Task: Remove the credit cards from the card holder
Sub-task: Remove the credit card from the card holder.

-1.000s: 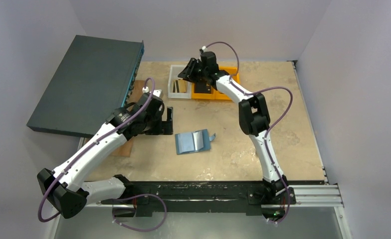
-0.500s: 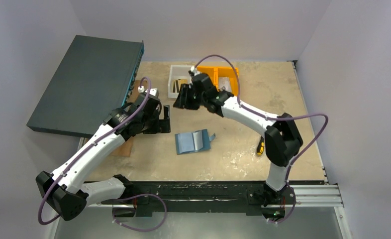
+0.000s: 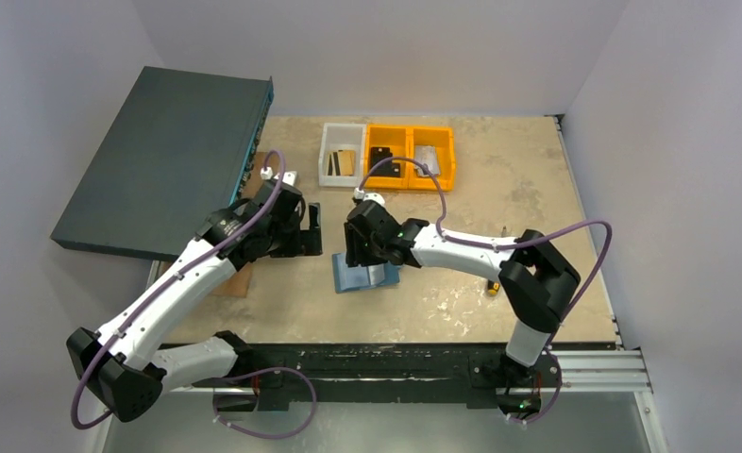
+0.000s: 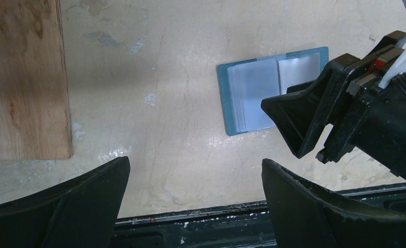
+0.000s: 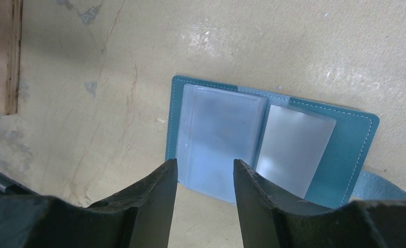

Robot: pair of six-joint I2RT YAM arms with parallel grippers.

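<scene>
Right gripper (image 5: 205,164), jaws partly spread and pinching nothing, hangs just above the small teal-blue bi-fold card holder (image 5: 348,150). The holder lies open on the beige tabletop (image 5: 294,51), clear pockets facing up. Left gripper (image 4: 196,165) is spread wide nearby, beside a wooden board (image 4: 25,77).

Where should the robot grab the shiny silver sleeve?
Probably a short edge, coming straight down from above. The silvery piece is a clear plastic sleeve lying flat in the open card holder, so only its thin edges give a pinch. I cannot tell which edge is free of the holder. The right tool hovers above, jaws apart.
</scene>
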